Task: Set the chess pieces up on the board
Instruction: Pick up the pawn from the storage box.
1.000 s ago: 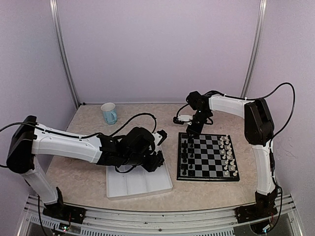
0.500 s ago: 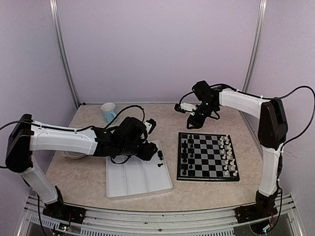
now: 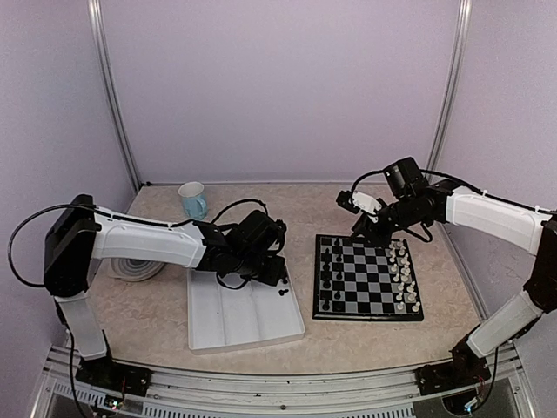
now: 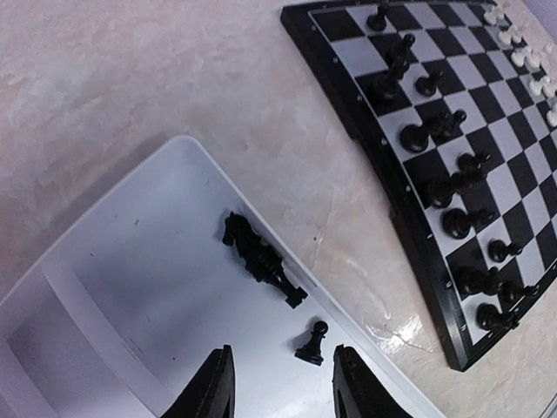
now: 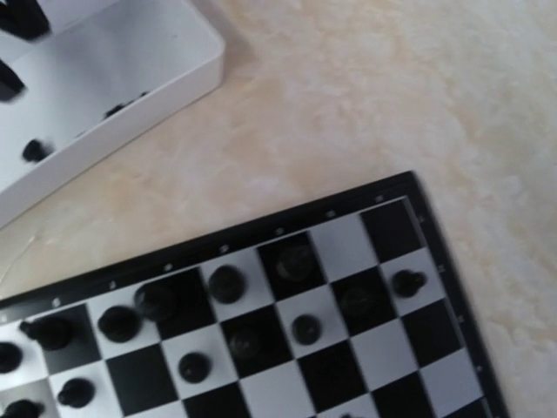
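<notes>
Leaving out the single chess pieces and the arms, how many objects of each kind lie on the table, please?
Mug: 1
Compartment tray: 1
Chessboard: 1
Round white ribbed object, partly hidden: 1
Total: 4

Right gripper (image 3: 364,233) swung from the board's (image 3: 370,317) 11 o'clock corner to its 12 o'clock edge; left gripper (image 4: 283,389) drew back, baring chess pieces (image 4: 261,257) in the tray's (image 3: 235,335) 1 o'clock corner.

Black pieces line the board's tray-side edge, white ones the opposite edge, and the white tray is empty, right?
Not empty: the left wrist view shows a black pawn and other black pieces lying in the white tray. Black on the board's tray-side edge and white pieces on the opposite edge are right.
</notes>
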